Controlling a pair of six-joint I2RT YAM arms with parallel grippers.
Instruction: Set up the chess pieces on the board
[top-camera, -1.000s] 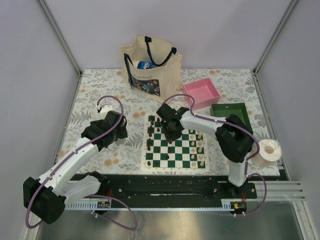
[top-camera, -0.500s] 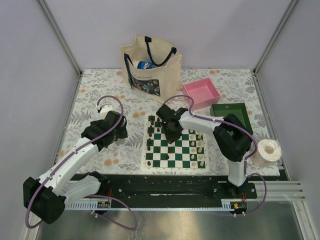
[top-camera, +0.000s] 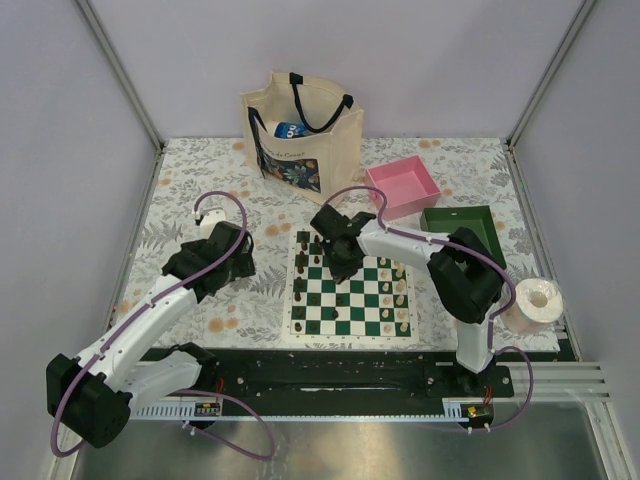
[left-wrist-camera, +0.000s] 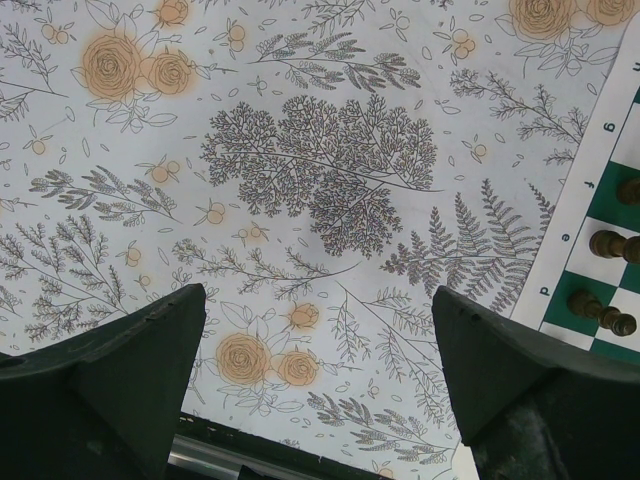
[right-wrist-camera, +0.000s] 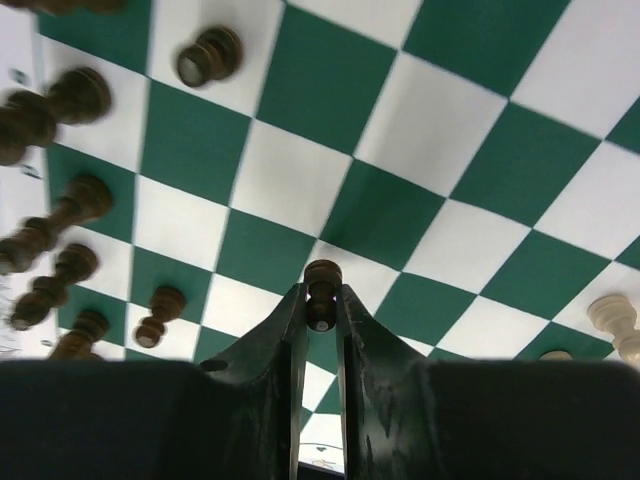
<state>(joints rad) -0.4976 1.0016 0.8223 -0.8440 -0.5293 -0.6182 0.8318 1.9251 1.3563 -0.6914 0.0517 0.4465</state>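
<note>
The green-and-white board (top-camera: 352, 299) lies in the middle of the table, with dark chess pieces (top-camera: 303, 285) along its left side and cream ones (top-camera: 401, 290) on its right. My right gripper (top-camera: 340, 266) hangs over the far left part of the board. In the right wrist view it (right-wrist-camera: 321, 305) is shut on a dark brown pawn (right-wrist-camera: 321, 283), held just above a white square. More dark pieces (right-wrist-camera: 62, 230) stand to the left and a cream piece (right-wrist-camera: 612, 318) at the right. My left gripper (left-wrist-camera: 320, 390) is open over the floral cloth, left of the board's edge (left-wrist-camera: 575, 230).
A cream tote bag (top-camera: 300, 135) stands at the back. A pink tray (top-camera: 402, 187) and a green tray (top-camera: 462, 228) sit behind and right of the board. A paper roll (top-camera: 532, 303) is at the right edge. A black rail (top-camera: 330, 370) runs along the near edge.
My right gripper's fingers have closed onto the dark pawn, and the arm has edged slightly left. The left arm has not moved.
</note>
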